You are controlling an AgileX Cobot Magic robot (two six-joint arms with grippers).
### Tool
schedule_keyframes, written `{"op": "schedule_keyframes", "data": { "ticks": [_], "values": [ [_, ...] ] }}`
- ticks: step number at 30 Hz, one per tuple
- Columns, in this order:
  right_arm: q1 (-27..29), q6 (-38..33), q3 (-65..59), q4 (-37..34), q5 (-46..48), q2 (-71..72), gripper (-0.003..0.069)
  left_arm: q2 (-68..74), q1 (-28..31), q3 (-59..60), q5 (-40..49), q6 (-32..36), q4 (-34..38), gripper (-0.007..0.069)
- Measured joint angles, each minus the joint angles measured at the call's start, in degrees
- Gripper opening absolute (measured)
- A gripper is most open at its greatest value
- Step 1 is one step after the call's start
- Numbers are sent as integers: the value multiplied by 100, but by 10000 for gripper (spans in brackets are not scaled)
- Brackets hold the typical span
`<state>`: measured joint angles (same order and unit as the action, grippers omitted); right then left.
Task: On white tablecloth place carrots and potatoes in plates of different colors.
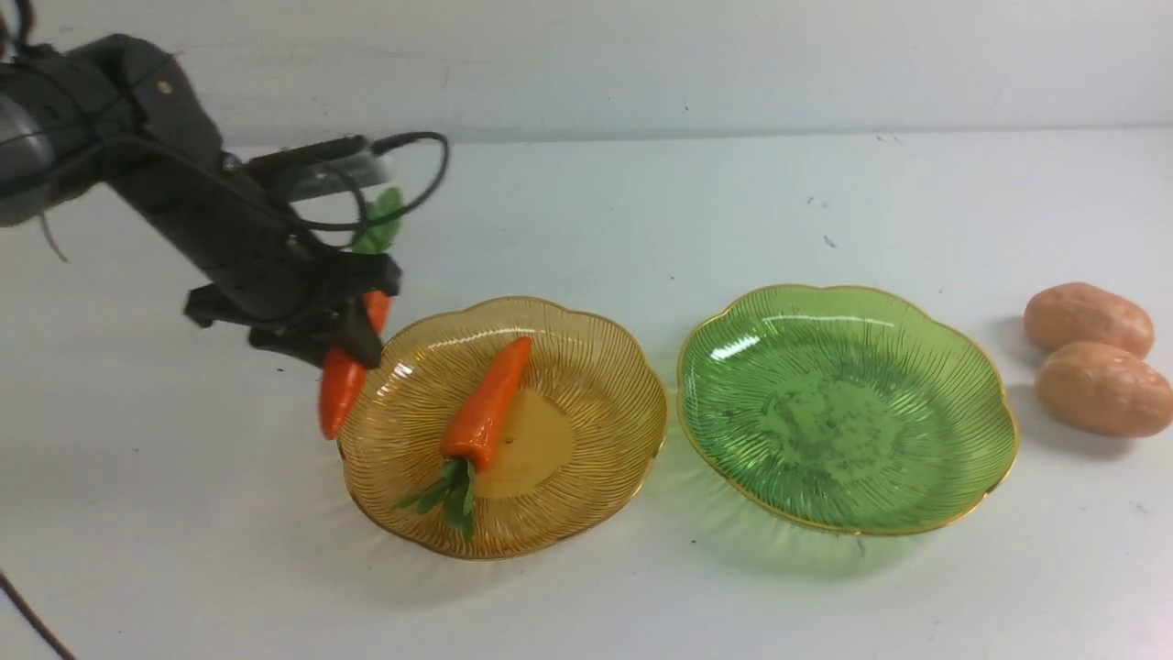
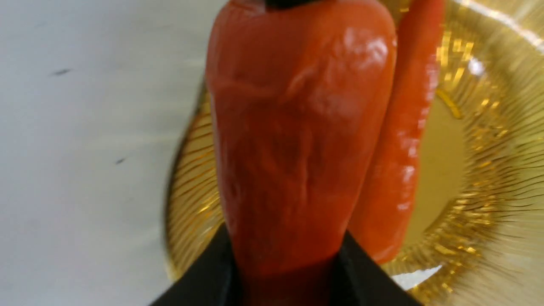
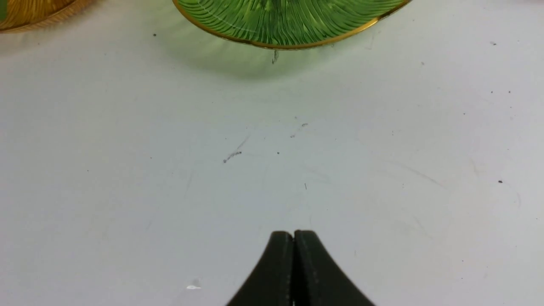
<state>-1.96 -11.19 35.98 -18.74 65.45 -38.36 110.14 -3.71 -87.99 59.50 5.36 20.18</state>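
Note:
My left gripper [image 1: 356,337] is shut on an orange carrot [image 1: 337,392] and holds it tip-down over the left rim of the amber plate [image 1: 600,458], its green top [image 1: 380,225] pointing up behind the arm. Close up, that carrot [image 2: 297,148] fills the left wrist view between the black fingers [image 2: 365,272]. A second carrot [image 1: 486,403] lies in the amber plate [image 2: 488,212]. The green plate [image 1: 848,408] holds nothing. Two potatoes [image 1: 1088,318] [image 1: 1104,389] lie on the white tablecloth [image 1: 586,211] to its right. My right gripper [image 3: 293,233] is shut and empty above the cloth.
The near rim of the green plate [image 3: 289,25] and a corner of the amber plate [image 3: 25,17] show in the right wrist view. A cable [image 1: 417,174] loops off the left wrist. A pale wall [image 1: 641,55] closes the back of the table.

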Motion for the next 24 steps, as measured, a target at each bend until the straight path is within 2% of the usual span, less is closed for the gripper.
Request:
{"op": "schedule_keyframes", "data": {
  "ticks": [4, 6, 11, 14, 15, 17, 18, 19, 22, 24],
  "values": [
    [0, 0, 0, 0, 0, 0, -15, 158, -540, 6, -528, 100, 12, 225],
    [0, 0, 0, 0, 6, 0, -15, 259, -745, 6, -776, 210, -7, 278],
    [0, 42, 0, 52, -227, -5, -15, 342, -827, -1, -804, 429, -31, 490],
    [0, 718, 18, 549, -368, -303, -15, 304, -827, -191, -441, 478, -86, 531],
    [0, 1059, 58, 860, -318, -636, -15, 263, -827, -336, -232, 535, -121, 510],
    [0, 1629, 209, 1541, -343, -1294, -15, 129, -827, -598, 241, 645, -211, 420],
    [0, 1907, 405, 1874, -438, -1737, -15, 59, -827, -716, 436, 680, -288, 360],
    [0, 2093, 564, 2124, -529, -2055, -15, -39, -827, -842, 655, 696, -400, 265],
    [12, 2638, 1228, 2585, -757, -3074, -15, -219, -827, -993, 995, 750, -656, 57],
    [130, 3017, 1704, 2647, -884, -3769, -15, -244, -827, -1002, 1065, 771, -670, 10]
  ]
}}
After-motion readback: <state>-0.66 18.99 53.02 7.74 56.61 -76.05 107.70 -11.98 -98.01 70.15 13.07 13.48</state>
